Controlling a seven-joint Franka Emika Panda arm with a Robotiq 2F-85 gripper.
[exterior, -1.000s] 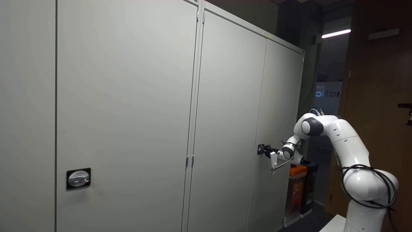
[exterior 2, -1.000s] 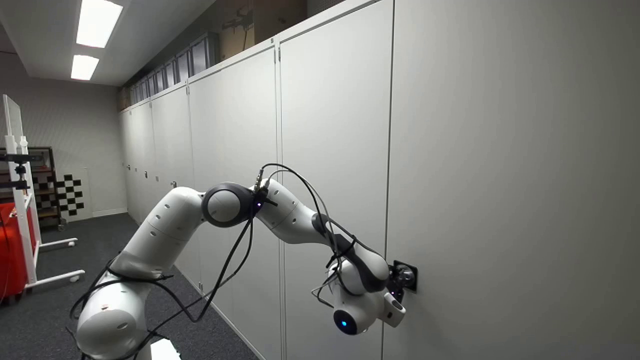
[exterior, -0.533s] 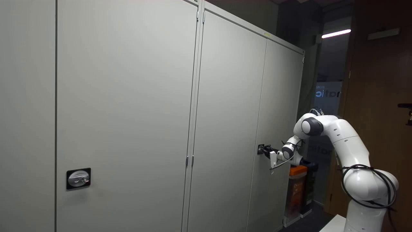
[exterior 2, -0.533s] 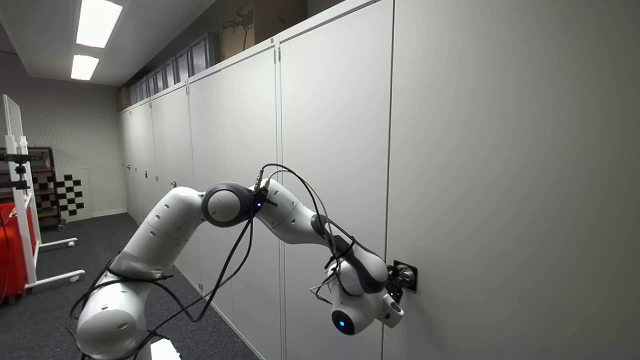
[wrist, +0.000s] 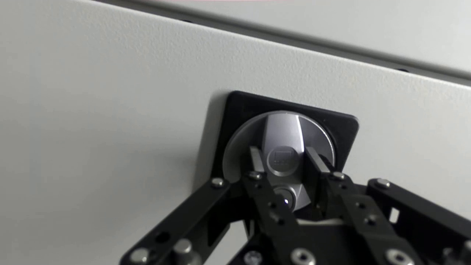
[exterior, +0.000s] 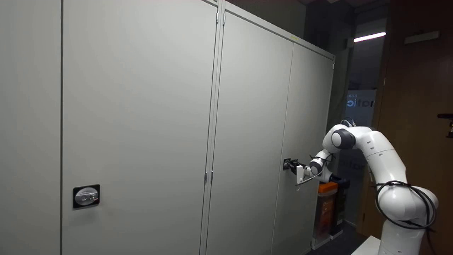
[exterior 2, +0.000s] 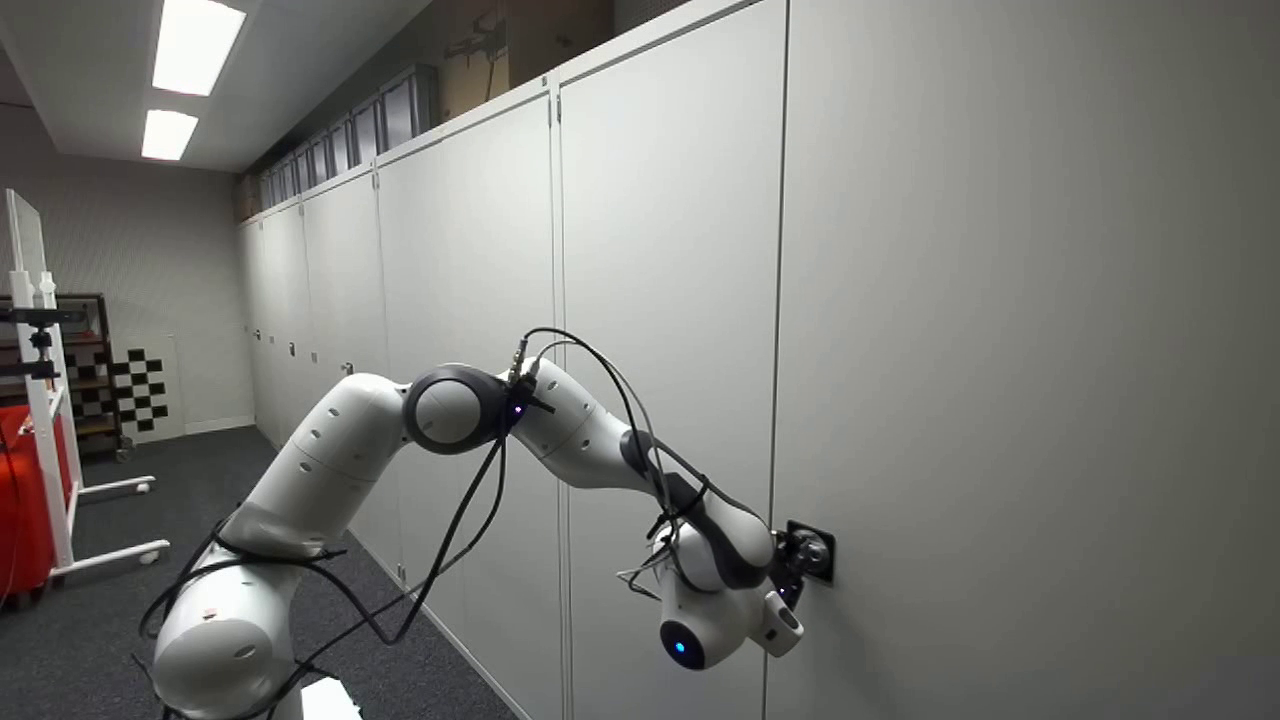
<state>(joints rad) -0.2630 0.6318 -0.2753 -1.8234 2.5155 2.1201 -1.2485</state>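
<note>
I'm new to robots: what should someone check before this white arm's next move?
1. Black two-fingered gripper straddles the silver metal bar handle: ok, one finger on each side.
2. Grip firm: cannot tell, though both fingers look pressed against the handle.
3. Small round dark lock on the handle unlocked: cannot tell.
4. Flat pale-grey cabinet door shut: ok, looks flush with the pale-grey door beside it.
5. Tall orange-lidded bin clear of the jointed white arm: cannot tell.
</note>
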